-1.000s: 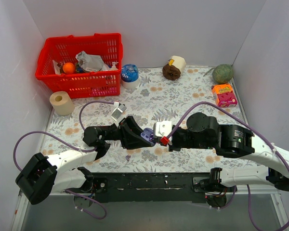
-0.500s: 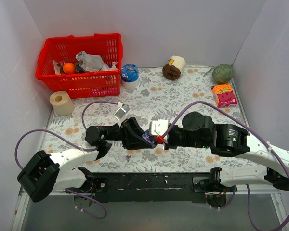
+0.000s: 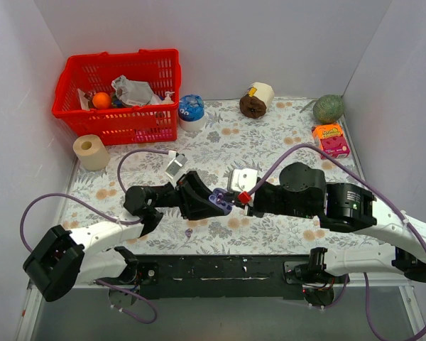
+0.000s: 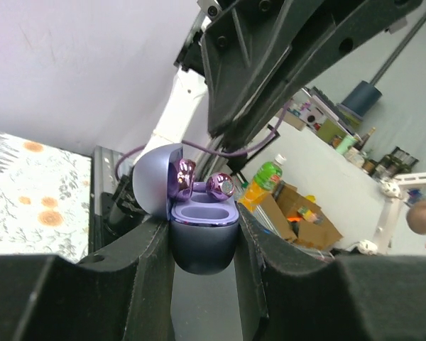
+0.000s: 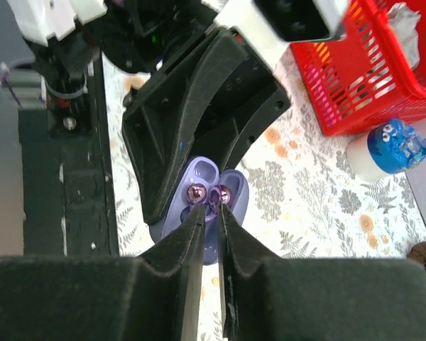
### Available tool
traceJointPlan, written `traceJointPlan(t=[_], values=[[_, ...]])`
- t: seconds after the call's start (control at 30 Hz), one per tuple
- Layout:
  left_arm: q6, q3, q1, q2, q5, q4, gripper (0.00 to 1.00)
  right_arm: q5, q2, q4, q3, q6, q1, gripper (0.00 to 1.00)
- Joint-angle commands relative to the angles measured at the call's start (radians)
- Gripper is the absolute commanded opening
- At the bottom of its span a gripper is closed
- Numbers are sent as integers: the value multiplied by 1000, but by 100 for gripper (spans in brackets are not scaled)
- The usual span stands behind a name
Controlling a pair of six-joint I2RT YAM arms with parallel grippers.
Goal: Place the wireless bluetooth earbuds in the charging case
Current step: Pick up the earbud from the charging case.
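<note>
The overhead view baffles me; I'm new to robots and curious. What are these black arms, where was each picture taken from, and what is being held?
These are two robot arms bolted at the near edge of a flowered table, each ending in a two-finger gripper. The overhead view looks down from above and behind them; the other two pictures come from a camera on each wrist. The left gripper clamps an open lavender charging case, with one shiny purple earbud at its open top. The right gripper points at it, fingers nearly together; whether it pinches anything is unclear. Around them are a red basket, a paper roll and an orange-pink box.
</note>
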Motion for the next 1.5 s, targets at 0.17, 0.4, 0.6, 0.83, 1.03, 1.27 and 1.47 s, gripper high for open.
traceJointPlan(t=[0.17, 0.4, 0.6, 0.83, 1.03, 1.27, 1.47], values=[[471, 8, -8, -170, -336, -260, 0, 99, 27, 151, 116, 368, -4, 37], [661, 14, -11, -170, -505, -282, 0, 242, 138, 53, 248, 591, -7, 48], [682, -24, -11, -167, -596, -213, 0, 369, 165, -36, 289, 779, -50, 41], [657, -41, -11, -161, -557, -161, 0, 277, 166, -49, 245, 835, -183, 37], [649, -38, -11, -170, -521, -175, 0, 228, 208, -21, 252, 807, -209, 37], [648, -35, -11, -179, -510, -196, 0, 168, 246, -9, 265, 793, -212, 41], [649, -27, -11, -179, -502, -204, 0, 164, 248, -1, 248, 792, -212, 43]])
